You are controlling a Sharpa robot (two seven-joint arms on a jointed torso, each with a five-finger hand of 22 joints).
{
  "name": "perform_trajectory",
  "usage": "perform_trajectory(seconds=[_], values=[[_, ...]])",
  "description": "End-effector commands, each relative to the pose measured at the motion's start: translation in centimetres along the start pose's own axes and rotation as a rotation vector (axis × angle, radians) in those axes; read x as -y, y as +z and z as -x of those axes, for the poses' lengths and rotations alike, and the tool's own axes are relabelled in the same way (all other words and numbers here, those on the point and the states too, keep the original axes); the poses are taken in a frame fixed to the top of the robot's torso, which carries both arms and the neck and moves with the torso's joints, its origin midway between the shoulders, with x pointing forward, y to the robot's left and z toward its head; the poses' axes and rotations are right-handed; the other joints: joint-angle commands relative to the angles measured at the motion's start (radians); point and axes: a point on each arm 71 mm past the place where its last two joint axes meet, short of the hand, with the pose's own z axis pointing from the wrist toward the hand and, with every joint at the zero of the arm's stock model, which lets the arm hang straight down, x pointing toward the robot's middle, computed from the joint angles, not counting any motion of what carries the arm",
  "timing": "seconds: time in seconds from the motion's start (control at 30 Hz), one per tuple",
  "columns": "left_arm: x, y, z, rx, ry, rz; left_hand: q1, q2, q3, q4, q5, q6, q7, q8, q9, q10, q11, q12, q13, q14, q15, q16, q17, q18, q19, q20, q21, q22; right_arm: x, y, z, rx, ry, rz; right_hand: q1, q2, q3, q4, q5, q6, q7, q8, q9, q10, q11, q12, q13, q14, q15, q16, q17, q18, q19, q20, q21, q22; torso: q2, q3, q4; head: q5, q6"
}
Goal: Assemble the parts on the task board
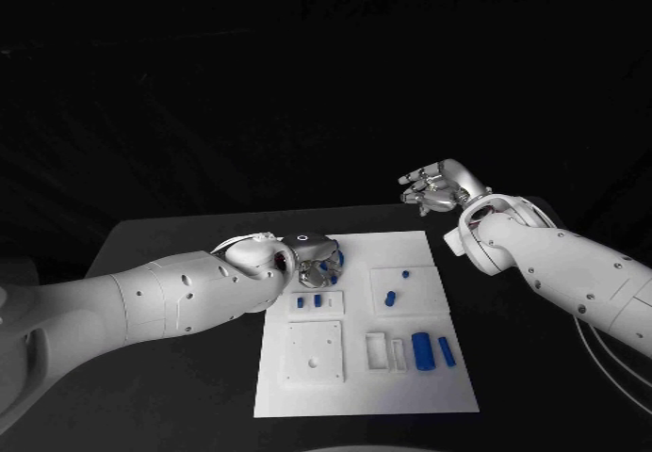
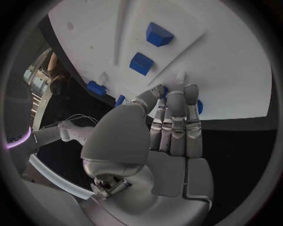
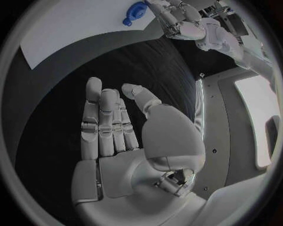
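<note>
Assembly looks barely begun: a few small blue plastic parts (image 1: 423, 349) sit in plates on the white rectangular task board (image 1: 435, 395) on the black desk (image 1: 163, 235), the left hand (image 1: 316, 257) fingering a blue ring-shaped part (image 3: 134, 12) at its far edge, the right hand (image 1: 437, 185) part open, empty, beyond the desk.

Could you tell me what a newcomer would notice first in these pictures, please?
The white task board in the middle of the black table, dotted with small blue parts. The silver left hand reaches down at its far edge, while the silver right hand hangs part open beyond the table.

White arms, silver robot hand (image 3: 127, 136)
</note>
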Motion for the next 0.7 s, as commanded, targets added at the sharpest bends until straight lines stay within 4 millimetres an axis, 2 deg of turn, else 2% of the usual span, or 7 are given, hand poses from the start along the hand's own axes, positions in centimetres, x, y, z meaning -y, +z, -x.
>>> perform_trajectory(seconds=[0.03, 0.57, 0.7], values=[[0.15, 0.13, -0.16, -0.013, -0.009, 0.003, 0.001, -0.010, 0.001, 0.004, -0.006, -0.005, 0.000, -0.002, -0.002, 0.007, -0.001, -0.005, -0.001, 0.002, 0.003, 0.006, -0.002, 0.019, -0.005, 0.002, 0.005, 0.020, -0.19, 0.00, -0.09, -0.004, 0.003, 0.013, 0.001, 0.001, -0.005, 0.001, 0.003, -0.001, 0.004, -0.001, 0.000, 0.010, 0.000, -0.003, -0.001, -0.006, 0.000, 0.002, -0.002, 0.024, 0.015, 0.006, 0.001, -0.002, -0.001, 0.0004, 0.0005, 0.000, 0.000], [0.29, 0.31, -0.53, -0.043, -0.013, 0.006, 0.001, -0.016, -0.010, 0.009, -0.017, -0.001, -0.003, -0.002, -0.002, 0.021, -0.006, -0.004, -0.001, 0.006, 0.000, 0.012, 0.000, 0.016, -0.002, -0.001, 0.008, 0.019, -0.28, 0.02, -0.19, -0.010, 0.004, 0.015, 0.000, 0.001, -0.003, 0.001, 0.008, 0.000, 0.003, -0.001, 0.000, 0.012, 0.000, -0.004, -0.001, -0.007, 0.000, 0.002, -0.004, 0.024, 0.015, 0.006, 0.002, -0.001, 0.000, 0.0000, 0.0004, 0.000, -0.003], [0.31, 0.36, -0.61, -0.044, -0.014, 0.005, 0.006, -0.007, -0.011, 0.011, -0.017, 0.017, -0.004, 0.000, -0.001, 0.044, -0.012, -0.003, -0.001, 0.011, -0.004, 0.016, 0.002, 0.014, 0.001, -0.004, 0.011, 0.020, -0.32, 0.02, -0.21, -0.010, 0.004, 0.016, 0.000, 0.001, -0.003, 0.001, 0.008, 0.000, 0.003, -0.001, 0.000, 0.012, 0.000, -0.004, -0.001, -0.007, 0.000, 0.002, -0.004, 0.024, 0.015, 0.006, 0.002, -0.001, 0.000, 0.0002, -0.0002, 0.000, -0.004]])
